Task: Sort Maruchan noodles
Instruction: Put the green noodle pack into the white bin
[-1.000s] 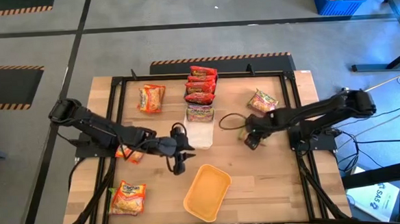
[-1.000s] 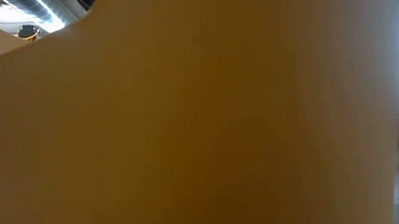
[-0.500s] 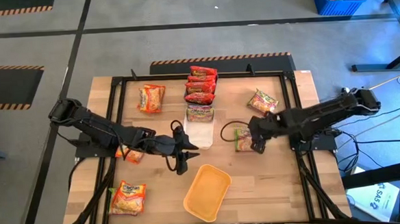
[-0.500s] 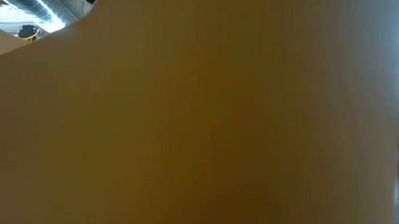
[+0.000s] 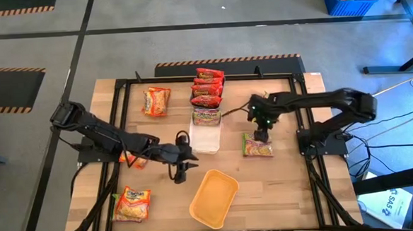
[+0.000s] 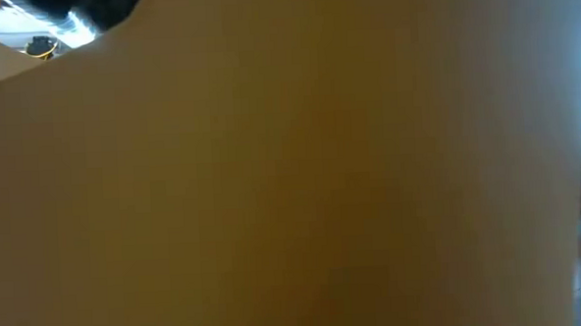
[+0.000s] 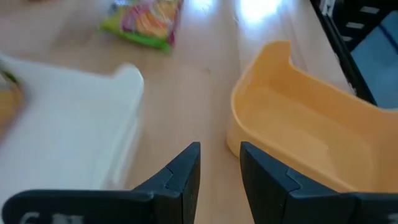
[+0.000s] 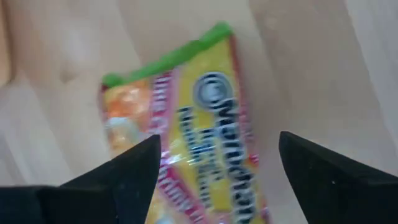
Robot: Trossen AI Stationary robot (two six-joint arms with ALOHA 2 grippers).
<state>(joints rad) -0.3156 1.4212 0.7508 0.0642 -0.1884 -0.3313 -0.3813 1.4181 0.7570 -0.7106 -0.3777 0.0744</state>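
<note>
Left gripper (image 5: 183,161) is raised over the middle of the worktop (image 5: 281,189), its two fingers (image 7: 186,177) set narrow with a slim gap and nothing between them. It sits between the white tray (image 5: 206,135) and the orange-yellow tray (image 5: 213,196), touching neither. Its wrist view shows what the overhead does not: the curved wall of the orange-yellow tray (image 7: 305,143) just beside the fingertips, and the white tray's rounded corner (image 7: 74,124) on the other side.

Right gripper (image 5: 261,125) is raised over the worktop's right half, fingers spread wide and empty. Just under and ahead of it lies a green-edged noodle packet (image 5: 257,146), flat on the wood. The right wrist view shows that packet (image 8: 186,130) between the two dark fingers (image 8: 134,168), clear of both.

Other packets, left to right from above: an orange one (image 5: 132,203) near the front left corner, one (image 5: 133,160) mostly under the left arm, an orange one (image 5: 157,101) near the back edge, and a row of red ones (image 5: 207,91) running from the back edge to the white tray.

Low view is filled by the orange-yellow tray (image 6: 291,183) standing right against the camera.
</note>
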